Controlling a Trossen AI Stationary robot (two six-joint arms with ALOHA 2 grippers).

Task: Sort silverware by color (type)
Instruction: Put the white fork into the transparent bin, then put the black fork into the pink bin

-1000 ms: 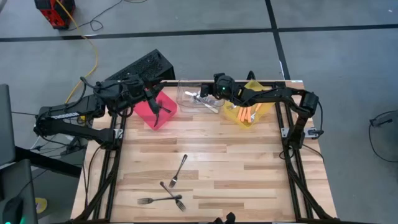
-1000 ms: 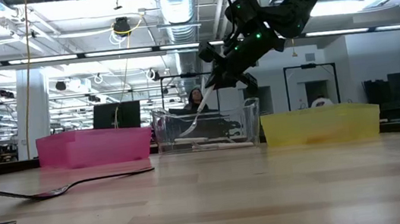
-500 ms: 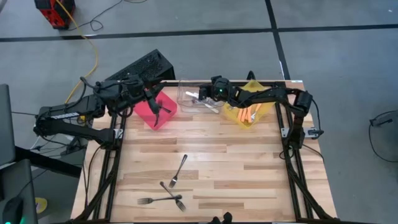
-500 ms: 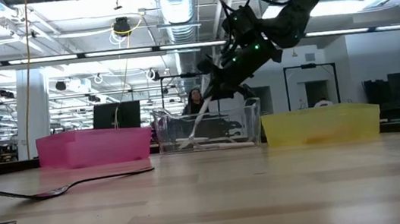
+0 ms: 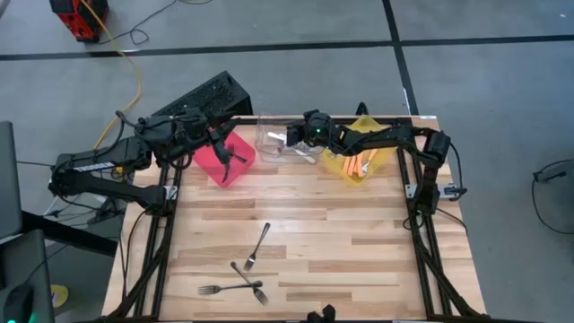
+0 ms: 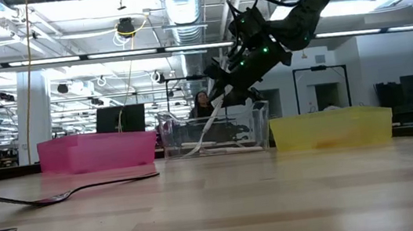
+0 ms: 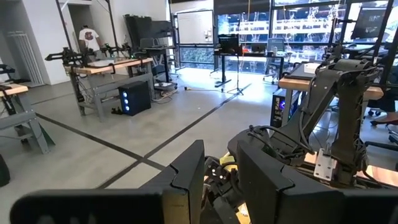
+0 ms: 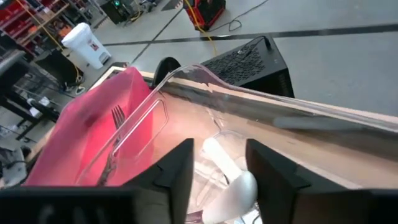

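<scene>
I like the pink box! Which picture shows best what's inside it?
The right wrist view: it looks through the clear bin into the pink bin at dark forks. The high view hides it partly under the left arm; the low view shows only its wall.

pink-red bin [image 5: 230, 159], clear bin [image 5: 278, 136], yellow bin [image 5: 359, 160] holding orange-handled forks [image 5: 357, 165]; dark metal forks [image 5: 240, 276] lay on pale striped wood table [image 5: 341, 260]; arms were black; a white-silver utensil [image 8: 233, 193] showed in clear bin
</scene>
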